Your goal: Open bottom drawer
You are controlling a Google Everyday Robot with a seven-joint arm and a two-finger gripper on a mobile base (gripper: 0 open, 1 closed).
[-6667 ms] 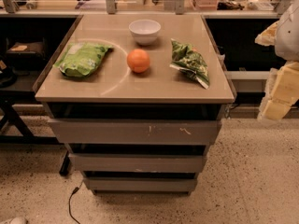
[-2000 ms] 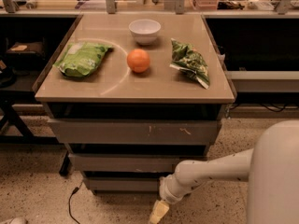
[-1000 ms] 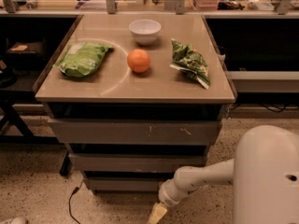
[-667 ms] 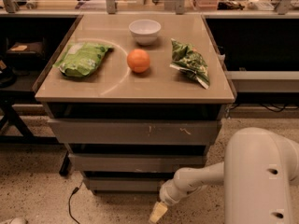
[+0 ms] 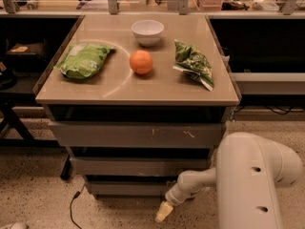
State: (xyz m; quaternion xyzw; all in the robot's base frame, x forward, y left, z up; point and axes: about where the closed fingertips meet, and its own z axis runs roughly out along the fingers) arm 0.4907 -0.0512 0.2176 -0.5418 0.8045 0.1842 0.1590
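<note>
The bottom drawer (image 5: 128,189) is the narrowest grey front, lowest of three under the tan tabletop, and sits shut against the cabinet. My white arm (image 5: 252,175) reaches from the lower right toward the floor in front of it. My gripper (image 5: 163,213) has a pale yellowish tip and hangs just below and in front of the drawer's right half, not touching the panel.
Above are the mid-width drawer (image 5: 138,166) and the widest scratched drawer (image 5: 133,135). On the tabletop (image 5: 114,87) lie a green bag (image 5: 83,59), an orange (image 5: 141,62), a white bowl (image 5: 147,31) and a second green bag (image 5: 193,63). A black cable (image 5: 72,206) runs on the speckled floor.
My arm has swung in from the right and dropped to the bottom drawer; over the last second its bulk moved a little left. The drawers have not moved.
</note>
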